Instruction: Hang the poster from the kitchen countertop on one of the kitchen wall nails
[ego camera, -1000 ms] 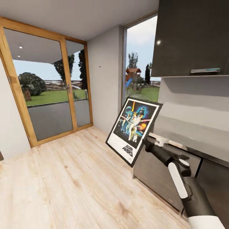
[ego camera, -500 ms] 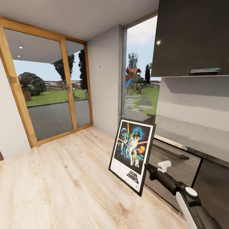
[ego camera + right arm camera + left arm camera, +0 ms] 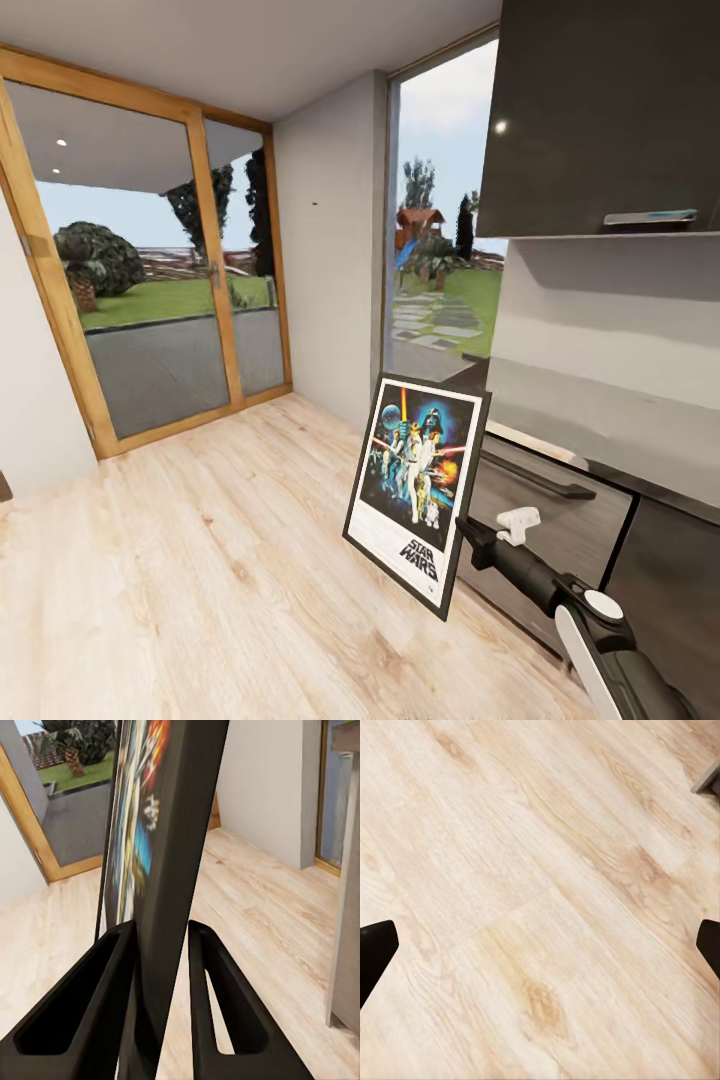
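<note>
Over the last second you have lowered the poster (image 3: 417, 490) a good way: it was up in front of the window (image 3: 435, 210) and tilted, and now it hangs near upright in front of the cabinet fronts (image 3: 545, 520), its lower edge just above the floor (image 3: 200, 580). In the last half second it has barely moved, so the drop looks finished and the arm settled.

Your right gripper (image 3: 161, 967) is clamped on the poster's edge, one finger (image 3: 82, 997) on the printed face and the other on the back; in the head view the arm reaches in from the right and meets the frame at its right side. The hold looks firm, with just the frame's edge caught near the fingertips.

Your left gripper (image 3: 540, 945) is spread wide and empty, pointing down at bare floorboards.

So the pick-up is done and the poster is off the surface (image 3: 560, 450). What remains is the hanging. A small dark speck on the grey wall (image 3: 330, 250) between door and window may be the nail (image 3: 314, 204), though it is too small to be sure. It sits well above where you hold the poster now, so you will have to raise it again and drive closer.
</note>
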Available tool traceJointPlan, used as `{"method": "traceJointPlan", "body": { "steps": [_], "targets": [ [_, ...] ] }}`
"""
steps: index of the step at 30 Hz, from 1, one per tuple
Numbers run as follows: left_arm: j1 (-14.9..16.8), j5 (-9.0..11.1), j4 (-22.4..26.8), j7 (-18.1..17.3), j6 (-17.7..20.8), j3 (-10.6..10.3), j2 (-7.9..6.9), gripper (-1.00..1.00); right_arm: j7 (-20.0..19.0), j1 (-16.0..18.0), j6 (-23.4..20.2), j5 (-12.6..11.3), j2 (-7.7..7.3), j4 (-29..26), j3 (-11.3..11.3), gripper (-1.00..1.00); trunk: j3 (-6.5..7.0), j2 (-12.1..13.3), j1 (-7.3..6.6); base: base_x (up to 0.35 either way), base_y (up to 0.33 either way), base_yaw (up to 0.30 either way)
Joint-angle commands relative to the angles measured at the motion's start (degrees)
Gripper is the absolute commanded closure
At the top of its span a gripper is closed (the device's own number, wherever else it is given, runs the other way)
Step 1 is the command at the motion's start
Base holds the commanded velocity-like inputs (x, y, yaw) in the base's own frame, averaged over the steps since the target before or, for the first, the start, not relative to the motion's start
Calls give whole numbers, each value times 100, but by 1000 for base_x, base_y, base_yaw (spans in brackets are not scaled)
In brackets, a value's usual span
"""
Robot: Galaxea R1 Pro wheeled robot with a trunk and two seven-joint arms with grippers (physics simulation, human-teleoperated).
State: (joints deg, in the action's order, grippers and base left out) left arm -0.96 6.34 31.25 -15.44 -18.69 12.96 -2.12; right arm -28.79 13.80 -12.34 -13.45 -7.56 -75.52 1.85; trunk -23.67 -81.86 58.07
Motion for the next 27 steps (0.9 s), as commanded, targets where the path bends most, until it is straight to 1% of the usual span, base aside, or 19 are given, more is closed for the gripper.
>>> {"method": "traceJointPlan", "body": {
  "steps": [1, 20, 23, 25, 27],
  "targets": [
    [0, 60, 4, -56, 13, 14, 1, -100, -30, 2, -56, -70, 1, -8, 8, 100, 5, 38, -22, 0, 0, 0],
    [0, 60, -5, -56, 15, 14, 3, -100, -30, -19, -34, -70, 1, -43, 11, 100, 324, 800, -440, 0, 0, 0],
    [0, 60, -5, -56, 15, 14, 2, -100, -30, -176, 82, -70, -9, -218, 150, 100, 378, 920, -506, 0, 0, 0],
    [0, 60, -5, -56, 15, 14, 2, -100, -52, -367, 325, -70, -16, -409, 407, 100, 414, 1001, -550, 0, 0, 0],
    [0, 60, -4, -56, 15, 14, 2, -100, -170, -457, 426, -70, -21, -492, 555, 100, 450, 1081, -594, 0, 0, 0]
  ]
}}
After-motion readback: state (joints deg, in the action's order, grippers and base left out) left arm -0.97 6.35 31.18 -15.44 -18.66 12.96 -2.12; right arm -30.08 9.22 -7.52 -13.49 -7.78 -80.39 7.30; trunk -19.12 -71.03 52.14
